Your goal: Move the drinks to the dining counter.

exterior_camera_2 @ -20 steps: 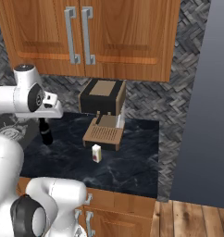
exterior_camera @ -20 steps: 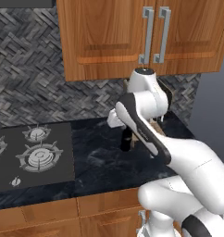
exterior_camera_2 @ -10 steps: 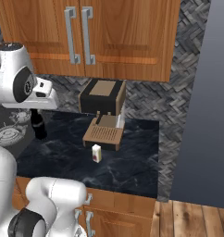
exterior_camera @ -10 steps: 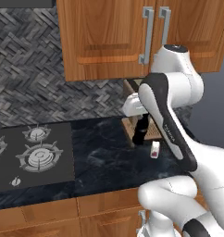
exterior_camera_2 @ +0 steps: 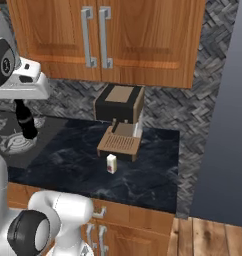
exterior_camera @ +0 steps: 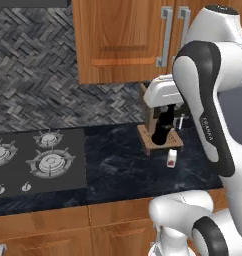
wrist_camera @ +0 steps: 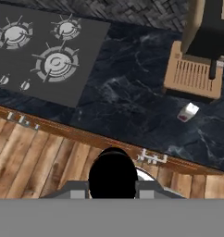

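My gripper (exterior_camera: pixel 165 114) is shut on the small dark bottle (exterior_camera: pixel 162 129), which hangs upright in the air above the counter. In the right base view the bottle (exterior_camera_2: pixel 26 121) hangs below the white hand at the left, with the gripper (exterior_camera_2: pixel 22 106) at its neck. The hand view looks down along the gripper (wrist_camera: pixel 113 187) onto the bottle's round black top (wrist_camera: pixel 113 172), with the counter's front edge and wooden floor below it. The white carton (exterior_camera: pixel 171 158) (exterior_camera_2: pixel 111 163) (wrist_camera: pixel 187 112) stands on the black counter in front of the coffee machine. The dining counter is out of view.
A tan-and-black coffee machine (exterior_camera_2: pixel 120 117) (wrist_camera: pixel 202 51) with a slatted drip tray (exterior_camera: pixel 160 141) stands against the herringbone wall. A gas hob (exterior_camera: pixel 38 160) (wrist_camera: pixel 44 55) lies to the left. Wooden cabinets (exterior_camera_2: pixel 108 35) hang above, and a grey wall panel (exterior_camera_2: pixel 223 115) bounds the right.
The arm has lifted the bottle off the counter and swung it up and back toward the counter's front edge. The carton and coffee machine have stayed put.
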